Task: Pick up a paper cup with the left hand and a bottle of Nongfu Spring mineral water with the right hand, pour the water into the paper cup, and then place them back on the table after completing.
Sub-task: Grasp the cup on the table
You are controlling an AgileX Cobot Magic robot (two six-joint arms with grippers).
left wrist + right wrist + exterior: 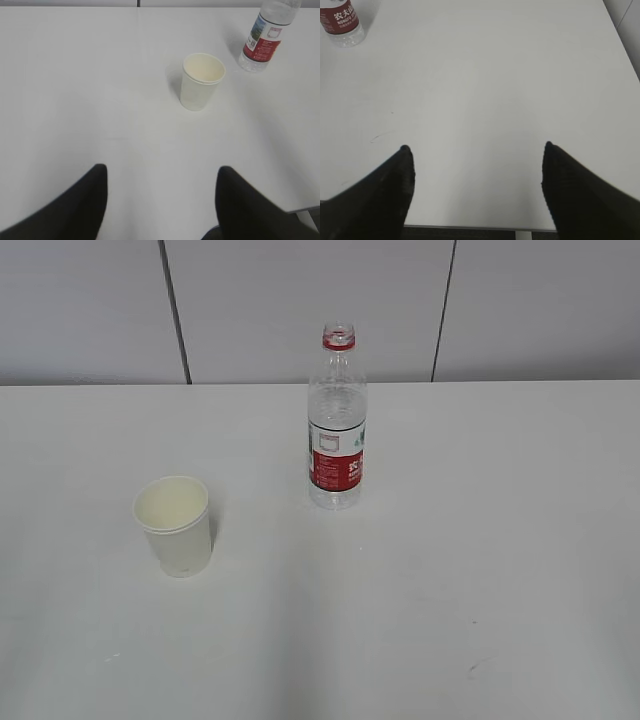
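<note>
A white paper cup [174,526] stands upright and empty on the white table [450,540], left of centre. It also shows in the left wrist view [201,81]. A clear Nongfu Spring bottle [336,420] with a red label and no cap stands upright behind and right of the cup. It also shows in the left wrist view [265,40] and the right wrist view [340,22]. Water in it is hard to make out. My left gripper [162,172] is open and empty, well short of the cup. My right gripper [476,150] is open and empty over the table's near edge, far from the bottle. Neither arm shows in the exterior view.
A grey panelled wall [300,300] runs behind the table. The table's near edge [470,227] lies just under my right gripper. The table's right edge [620,35] shows in the right wrist view. A faint scratch mark [380,136] is on the surface.
</note>
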